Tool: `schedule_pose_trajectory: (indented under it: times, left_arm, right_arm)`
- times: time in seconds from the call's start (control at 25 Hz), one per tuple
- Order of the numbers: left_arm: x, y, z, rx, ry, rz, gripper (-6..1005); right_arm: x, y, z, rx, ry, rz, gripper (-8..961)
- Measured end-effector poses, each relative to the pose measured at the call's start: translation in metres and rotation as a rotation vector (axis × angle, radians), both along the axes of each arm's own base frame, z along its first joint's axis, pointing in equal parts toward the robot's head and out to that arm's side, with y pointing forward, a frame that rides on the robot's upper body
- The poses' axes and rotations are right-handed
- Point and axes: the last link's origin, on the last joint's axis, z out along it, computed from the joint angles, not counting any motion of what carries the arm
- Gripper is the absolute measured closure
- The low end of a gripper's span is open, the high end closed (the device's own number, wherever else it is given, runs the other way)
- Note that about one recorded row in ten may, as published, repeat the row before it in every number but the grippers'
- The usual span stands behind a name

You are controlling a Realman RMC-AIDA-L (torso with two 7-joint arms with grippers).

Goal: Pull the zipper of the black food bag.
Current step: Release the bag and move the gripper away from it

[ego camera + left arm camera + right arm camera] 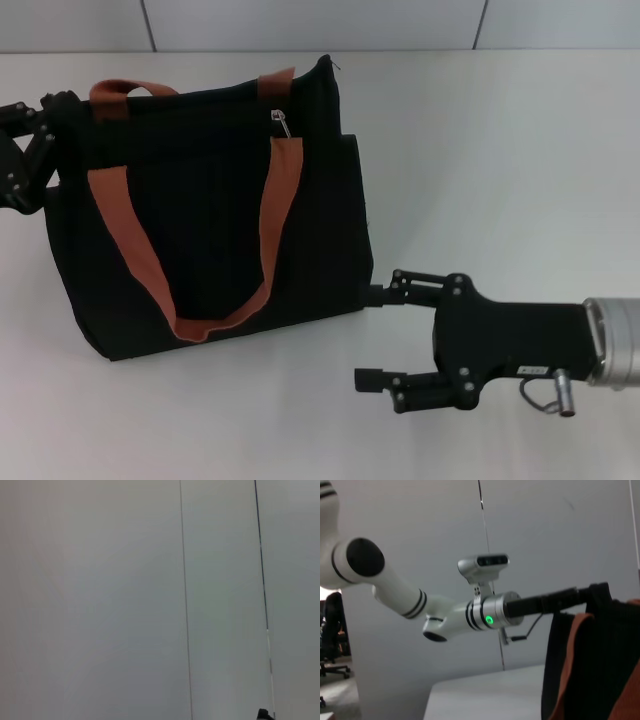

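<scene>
The black food bag (210,220) stands on the white table, left of centre in the head view, with rust-brown strap handles (278,210). The zipper (281,122), a small silver slider with a tab, sits on the top zip line near the right handle. My left gripper (55,112) is at the bag's top left corner and is shut on the fabric there. The right wrist view shows this grip (590,594) and part of the bag (602,650). My right gripper (375,335) is open and empty beside the bag's lower right corner.
The white table (500,150) extends to the right of the bag and behind it. A grey panelled wall (150,600) fills the left wrist view. The left arm's white links (410,600) show in the right wrist view.
</scene>
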Motion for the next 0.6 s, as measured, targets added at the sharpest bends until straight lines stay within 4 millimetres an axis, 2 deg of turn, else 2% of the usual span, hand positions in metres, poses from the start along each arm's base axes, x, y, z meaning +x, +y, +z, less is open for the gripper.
schedule_pose_trajectory:
  times: [0.08, 0.28, 0.48, 0.56, 0.6]
  left_arm:
    - [-0.003, 0.002, -0.002, -0.001, 0.002, 0.029, 931]
    - [-0.006, 0.003, -0.004, -0.029, -0.014, 0.067, 930]
    - [-0.011, 0.0, -0.001, -0.06, -0.027, 0.1, 883]
    - [-0.018, -0.006, 0.015, -0.092, -0.031, 0.126, 853]
    - [-0.019, -0.006, 0.016, -0.095, -0.031, 0.127, 838]
  right_arm:
    - [0.004, -0.003, -0.008, 0.006, -0.026, -0.007, 198]
    - [0.005, -0.004, -0.012, -0.003, -0.035, -0.008, 147]
    - [0.005, -0.004, -0.013, -0.001, -0.038, -0.005, 147]
    - [0.005, -0.003, -0.013, 0.002, -0.043, -0.005, 147]
    - [0.005, -0.003, -0.013, 0.005, -0.046, -0.006, 147]
